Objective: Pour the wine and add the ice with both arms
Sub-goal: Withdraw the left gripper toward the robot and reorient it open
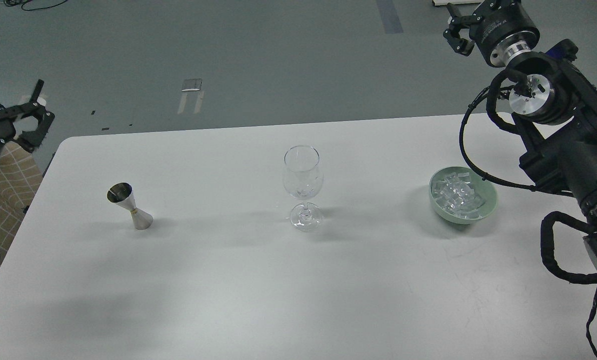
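Well apart: ice (459,195), right claw (471,22).

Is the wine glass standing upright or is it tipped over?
Upright. The wine glass stands on its round foot on the white table, stem vertical and rim on top, between the metal jigger and the green bowl.

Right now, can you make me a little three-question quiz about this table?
1. True or false: the ice lies in the green bowl.
2. What stands left of the wine glass? A) the metal jigger B) a spoon C) a bottle
3. Fill in: the left pincer holds ____.

Key: 1 true. 2 A. 3 nothing; its fingers are spread, away from the table.
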Available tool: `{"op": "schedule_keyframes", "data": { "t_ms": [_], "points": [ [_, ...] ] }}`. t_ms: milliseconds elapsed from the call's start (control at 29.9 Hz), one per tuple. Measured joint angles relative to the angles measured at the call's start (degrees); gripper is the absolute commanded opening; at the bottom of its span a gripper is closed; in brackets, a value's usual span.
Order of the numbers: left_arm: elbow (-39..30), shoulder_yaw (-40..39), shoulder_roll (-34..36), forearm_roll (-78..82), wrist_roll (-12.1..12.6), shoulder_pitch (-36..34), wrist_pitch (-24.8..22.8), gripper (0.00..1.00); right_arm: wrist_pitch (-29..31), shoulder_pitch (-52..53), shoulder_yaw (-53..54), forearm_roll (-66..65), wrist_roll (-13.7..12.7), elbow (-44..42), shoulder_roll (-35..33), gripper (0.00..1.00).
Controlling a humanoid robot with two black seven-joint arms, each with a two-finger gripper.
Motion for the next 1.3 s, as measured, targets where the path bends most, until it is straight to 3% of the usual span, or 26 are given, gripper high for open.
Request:
{"op": "schedule_keyframes", "data": {
  "t_ms": [301, 502, 702, 769, 903, 1104, 1170, 1237, 1304],
  "points": [
    [-6.7, -9.2, -8.1, -0.1, -1.1, 19.5, -0.7, 0.95, -0.4, -1.2, -0.1, 0.0, 0.0, 0.0, -2.1, 1.00],
    [-6.8, -10.5, -12.7, 0.1, -0.5, 25.8, -3.8, 0.88, -0.4, -1.3, -0.1, 0.0, 0.0, -0.3, -3.2, 1.00],
    [-6.7, -9.7, -17.9, 1.1, -0.3, 27.7, -7.7, 0.81, -0.4, -1.5, -0.1, -0.1, 0.0, -0.3, -3.2, 1.00],
    [-6.7, -9.4, -20.0, 2.0, -0.2, 28.0, -9.8, 0.71, -0.4, -1.7, -0.1, -0.1, 0.0, -0.3, -3.2, 1.00],
    [-5.6, -8.0, -25.3, 5.0, -0.4, 28.2, -11.3, 0.63, -0.4, -2.0, -0.1, -0.2, 0.0, -0.3, -3.2, 1.00],
    [-2.0, -6.1, -30.9, 10.0, 0.3, 27.7, -9.6, 0.63, -0.5, -2.3, -0.2, -0.1, 0.0, -0.2, -3.4, 1.00],
    [-1.9, -6.0, -32.4, 10.3, 0.3, 27.4, -7.7, 0.67, -0.5, -2.7, -0.2, -0.1, 0.2, -0.2, -3.5, 1.00],
    [-1.9, -6.1, -33.9, 10.5, 0.2, 27.0, -5.5, 0.78, -0.5, -3.0, -0.1, -0.1, 0.3, -0.2, -3.5, 1.00],
    [-1.9, -6.5, -34.8, 10.6, 0.0, 26.3, -2.9, 0.78, -0.6, -3.4, -0.2, -0.2, 0.4, -0.2, -3.5, 1.00]
  ]
}}
